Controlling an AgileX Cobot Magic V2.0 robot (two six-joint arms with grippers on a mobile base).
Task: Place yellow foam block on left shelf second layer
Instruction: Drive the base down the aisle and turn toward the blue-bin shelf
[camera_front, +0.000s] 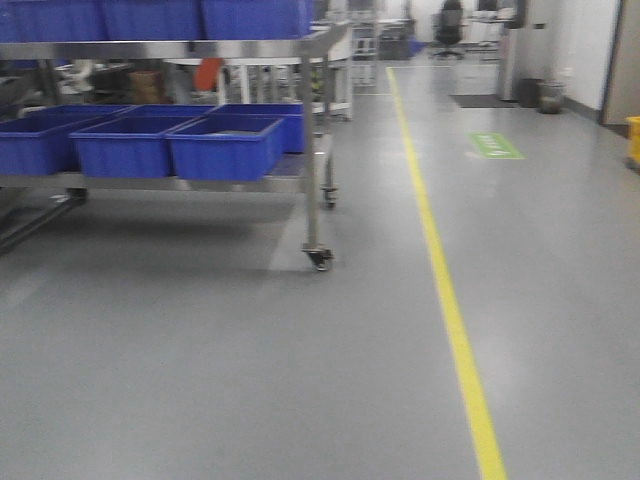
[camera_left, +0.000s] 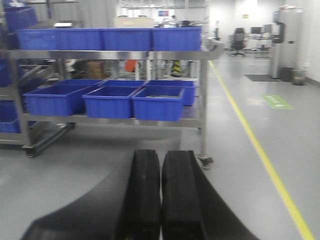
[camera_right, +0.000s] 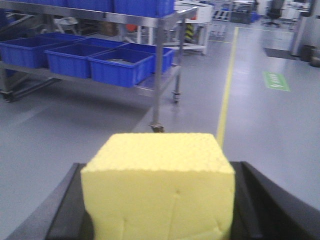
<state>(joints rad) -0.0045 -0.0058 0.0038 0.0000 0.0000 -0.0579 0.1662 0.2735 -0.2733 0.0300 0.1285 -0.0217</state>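
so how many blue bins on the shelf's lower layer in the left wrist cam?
5 visible: front row left, middle, right; behind, one and one at right. More may be hidden behind or out of frame left.

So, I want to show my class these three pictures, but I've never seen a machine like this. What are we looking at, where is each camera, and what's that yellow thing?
This is a wheeled robot with two arms, in a workshop hall. One picture looks forward from its body: a grey floor with a yellow floor line and a steel shelf cart carrying blue bins on its layers.

The other two cameras sit on the wrists, looking along each gripper. In the left wrist view, the two black shapes are the left gripper, its fingers pressed together with nothing between them.

In the right wrist view, the right gripper holds the yellow foam block, which fills the foreground between the dark fingers. The same cart stands ahead, to the left; the block has not been placed there yet.
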